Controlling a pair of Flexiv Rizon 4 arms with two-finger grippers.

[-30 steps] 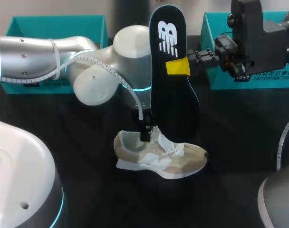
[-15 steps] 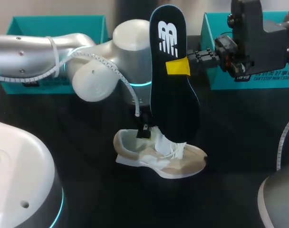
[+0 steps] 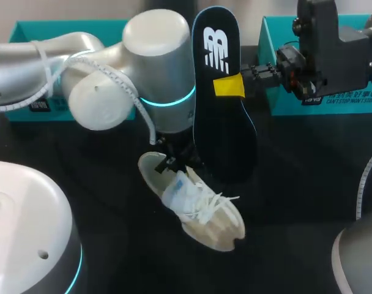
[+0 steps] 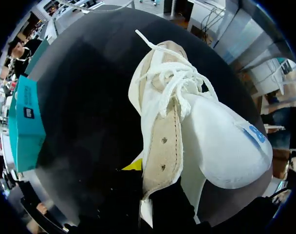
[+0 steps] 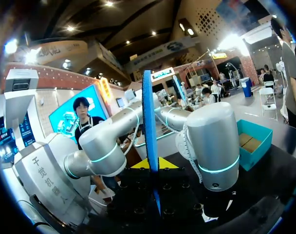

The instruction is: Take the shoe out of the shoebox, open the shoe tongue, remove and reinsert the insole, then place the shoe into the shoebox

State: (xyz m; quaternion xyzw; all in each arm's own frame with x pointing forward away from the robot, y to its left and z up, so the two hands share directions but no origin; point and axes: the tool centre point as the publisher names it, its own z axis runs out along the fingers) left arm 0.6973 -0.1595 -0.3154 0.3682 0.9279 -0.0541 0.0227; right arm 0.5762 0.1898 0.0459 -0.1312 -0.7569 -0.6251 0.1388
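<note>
A beige and white shoe (image 3: 204, 211) hangs tilted under my left gripper (image 3: 172, 160), heel end up and toe toward the table's front. In the left wrist view my left gripper (image 4: 147, 181) is shut on the shoe's (image 4: 172, 136) beige eyelet edge by the collar. The white tongue (image 4: 226, 151) is folded out to one side, and the laces (image 4: 177, 78) lie loose ahead. My right gripper (image 3: 230, 86) holds the black insole (image 3: 223, 135) upright behind the shoe. From the right wrist, the insole (image 5: 148, 126) shows edge-on between the yellow tips of that gripper (image 5: 152, 164).
A teal shoebox part (image 3: 70, 33) stands at the back left and another (image 3: 339, 104) at the back right. My left arm's big elbow (image 3: 155, 67) hangs over the middle, close to the insole. The dark table (image 3: 296, 190) spreads around the shoe.
My left gripper closed on the shoe's collar edge and lifted and turned it, swinging the toe toward the table's front. The left arm rose and shifted left. The right arm and insole stayed still.
</note>
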